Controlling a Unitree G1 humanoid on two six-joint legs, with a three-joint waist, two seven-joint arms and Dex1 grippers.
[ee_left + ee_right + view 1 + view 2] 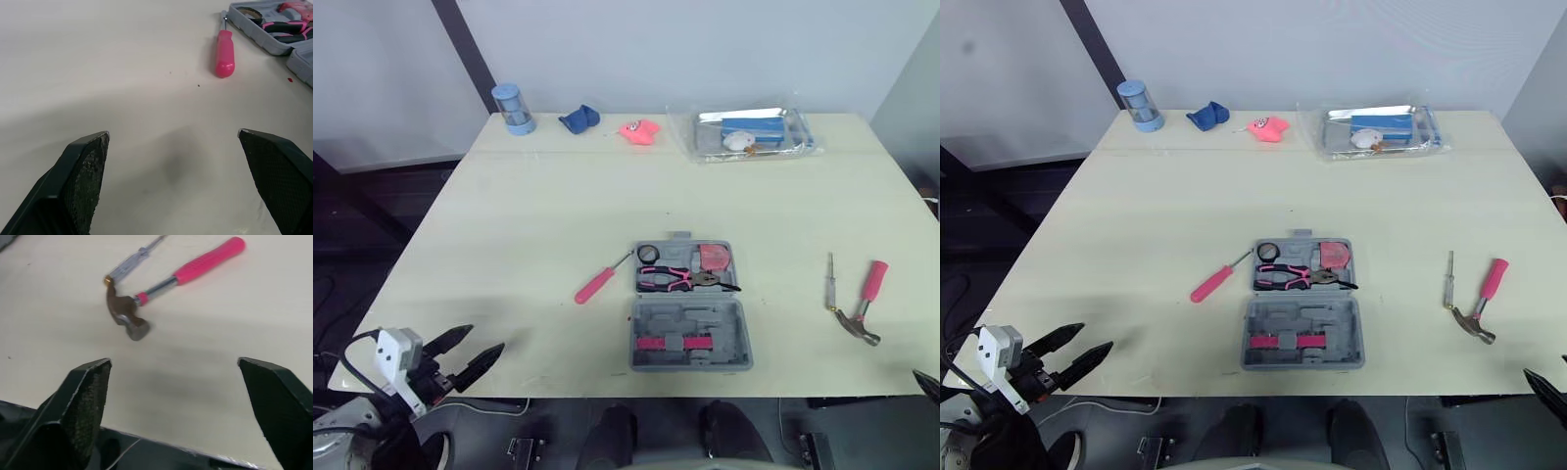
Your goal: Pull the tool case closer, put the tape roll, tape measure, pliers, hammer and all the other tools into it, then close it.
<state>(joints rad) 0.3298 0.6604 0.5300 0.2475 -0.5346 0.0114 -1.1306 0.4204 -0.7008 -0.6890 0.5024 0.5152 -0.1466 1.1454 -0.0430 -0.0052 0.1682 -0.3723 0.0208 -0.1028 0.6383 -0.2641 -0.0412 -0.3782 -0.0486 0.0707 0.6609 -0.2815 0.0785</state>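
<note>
Presumably the main hazard lies with the hammer (195, 265), set at about three o'clock from the tool case (690, 315). If it were gripped on the pink handle, the heavy head could be expected to sag or swing. The thin tester screwdriver (132, 259) lies just beside that head and could be knocked toward the table edge; whether the two touch cannot be told. The pink-handled screwdriver (599, 284), at nine o'clock from the case, might be rolled away by a glancing approach. The open case itself could be shoved if a tool were pressed in hard.

The case is placed near the table's six o'clock edge. The tape roll (649, 254), pliers (680, 279) and tape measure (713, 258) are already seated in its far half.

The left gripper (485, 338) is held at about eight o'clock, over the table's near-left corner, its fingers spread wide around nothing. The right gripper (174, 361), toward four o'clock, is likewise spread wide and empty, with nothing touched.
</note>
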